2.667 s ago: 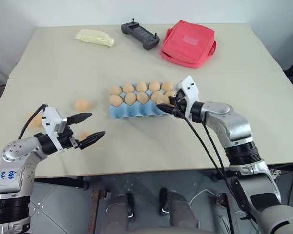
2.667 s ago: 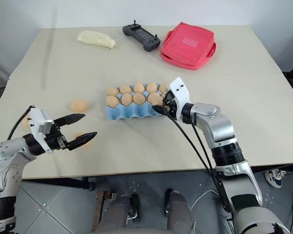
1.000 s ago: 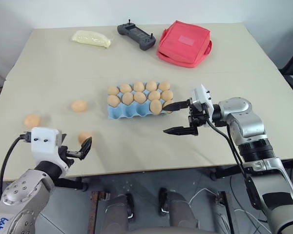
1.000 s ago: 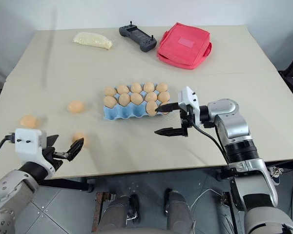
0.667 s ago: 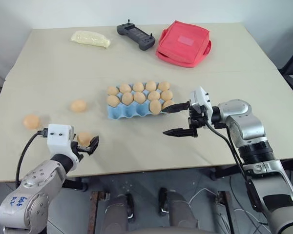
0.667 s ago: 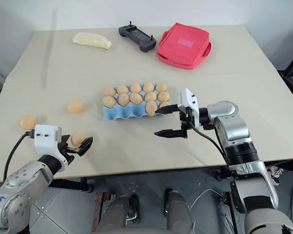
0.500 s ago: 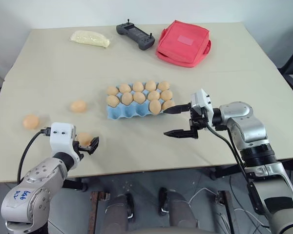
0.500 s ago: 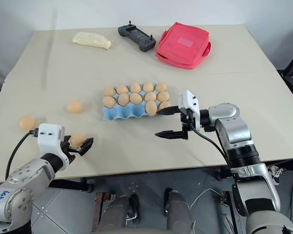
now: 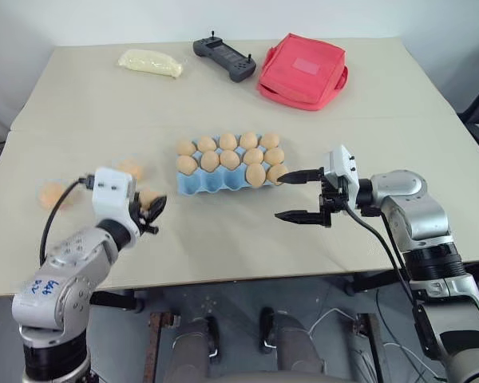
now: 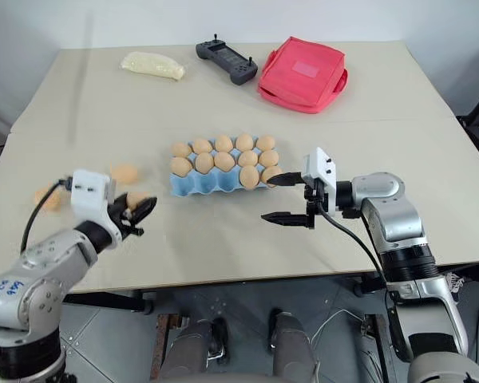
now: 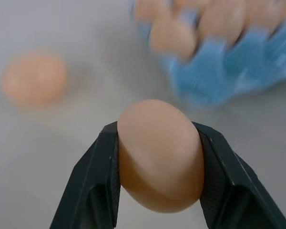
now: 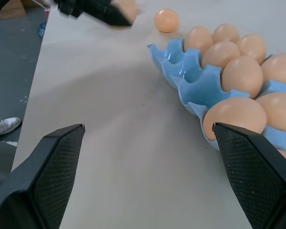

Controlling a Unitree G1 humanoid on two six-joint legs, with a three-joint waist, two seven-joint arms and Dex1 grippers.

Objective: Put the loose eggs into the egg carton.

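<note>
While the left gripper (image 11: 157, 191) pinches one loose egg (image 11: 158, 181) above the tabletop (image 9: 223, 239), the right gripper (image 9: 297, 196) hangs spread beside the egg carton (image 9: 215, 182).

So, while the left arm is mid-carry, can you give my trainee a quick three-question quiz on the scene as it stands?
1. True or false: the left gripper has empty jaws.
2. How many tan-orange loose eggs lie on the beige table? A one, B two, C four.
3. Fill in: the light blue moulded egg carton has its empty cups in the row ___ the robot.
Key: 1 false, its jaws are shut on a tan-orange egg. 2 B. 3 nearest.
</note>
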